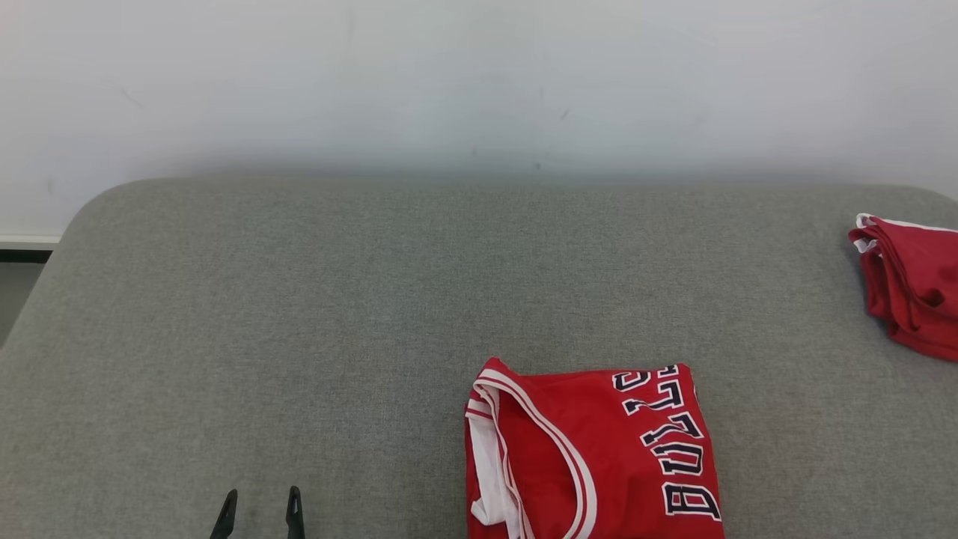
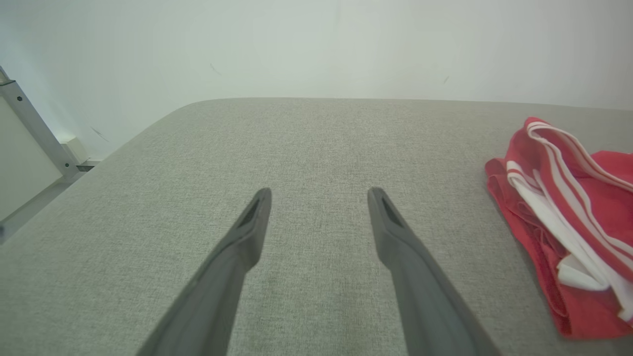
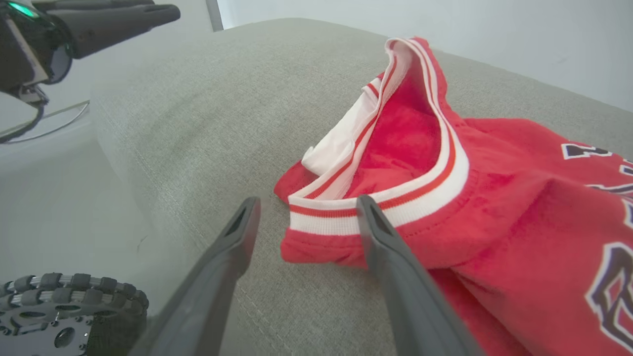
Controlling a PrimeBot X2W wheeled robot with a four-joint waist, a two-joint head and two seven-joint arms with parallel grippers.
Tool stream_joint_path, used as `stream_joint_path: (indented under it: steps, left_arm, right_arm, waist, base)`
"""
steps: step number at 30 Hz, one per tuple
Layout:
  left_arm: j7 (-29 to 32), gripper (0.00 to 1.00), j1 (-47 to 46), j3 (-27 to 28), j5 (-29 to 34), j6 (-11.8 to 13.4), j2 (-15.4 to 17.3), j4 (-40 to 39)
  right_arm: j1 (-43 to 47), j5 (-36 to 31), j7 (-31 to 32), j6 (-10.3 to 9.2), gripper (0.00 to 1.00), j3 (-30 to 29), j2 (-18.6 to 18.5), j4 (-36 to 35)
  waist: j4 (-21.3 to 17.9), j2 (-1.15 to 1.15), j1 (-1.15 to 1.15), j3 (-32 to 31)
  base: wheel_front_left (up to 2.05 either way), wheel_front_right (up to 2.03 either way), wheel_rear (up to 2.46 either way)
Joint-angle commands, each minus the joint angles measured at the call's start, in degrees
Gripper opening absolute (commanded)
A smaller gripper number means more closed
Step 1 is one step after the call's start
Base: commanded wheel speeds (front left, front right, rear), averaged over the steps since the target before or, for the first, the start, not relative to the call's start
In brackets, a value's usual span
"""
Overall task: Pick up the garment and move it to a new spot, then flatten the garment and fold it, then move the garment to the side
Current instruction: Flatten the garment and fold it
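Observation:
The garment [image 1: 599, 457] is a red jersey with white trim and dark lettering, folded into a square near the front of the grey padded surface [image 1: 299, 299]. My left gripper [image 1: 260, 503] stands open at the lower left, well apart from it. In the left wrist view the left gripper [image 2: 319, 198] has bare fabric between its fingers, and the garment [image 2: 568, 222] lies off to the right. My right gripper [image 3: 306, 207] is open at the near corner of the garment [image 3: 494, 198], with the striped band showing between its fingers. Nothing is held.
A second red garment [image 1: 909, 288] lies bunched at the far right edge. A white wall [image 1: 479, 75] runs behind the surface. The surface's rounded left edge drops to the floor, where a metal frame [image 2: 34, 123] stands. A robot wheel [image 3: 64, 306] sits below the near edge.

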Motion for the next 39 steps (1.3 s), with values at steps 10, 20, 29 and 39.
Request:
stream_joint_path:
  steps: [10, 20, 29, 39]
  left_arm:
    - [-0.16, 1.00, -0.76, -0.04, -0.36, 0.30, -0.06, 0.29]
    - [-0.16, 1.00, -0.53, 0.12, -0.54, 0.45, -0.07, 0.27]
    - [-0.16, 1.00, 0.38, 0.31, -0.88, 0.40, -0.06, 0.03]
    - [-0.16, 1.00, -0.75, -0.59, -1.30, 0.91, -0.06, -0.04]
  right_arm:
    - [-5.46, -7.96, -0.45, -0.12, 0.14, 2.77, 0.78, 8.30]
    - [-8.23, -8.06, -3.06, -0.12, 0.00, 3.47, 3.18, 12.71]
    - [-6.18, -10.25, -4.64, -0.12, 1.00, 3.12, 1.27, 9.78]
    - [-7.90, -14.41, -0.81, -0.12, 1.00, 6.78, -0.98, 7.79]
  waist:
    - [1.26, 0.00, 0.00, 0.24]
    - [2.16, 0.00, 0.00, 0.30]
    - [1.77, 0.00, 0.00, 0.01]
    - [1.07, 0.00, 0.00, 0.51]
  base:
    - [0.00, 0.00, 0.00]
    - [0.00, 0.00, 0.00]
    - [0.00, 0.00, 0.00]
    - [0.00, 0.00, 0.00]
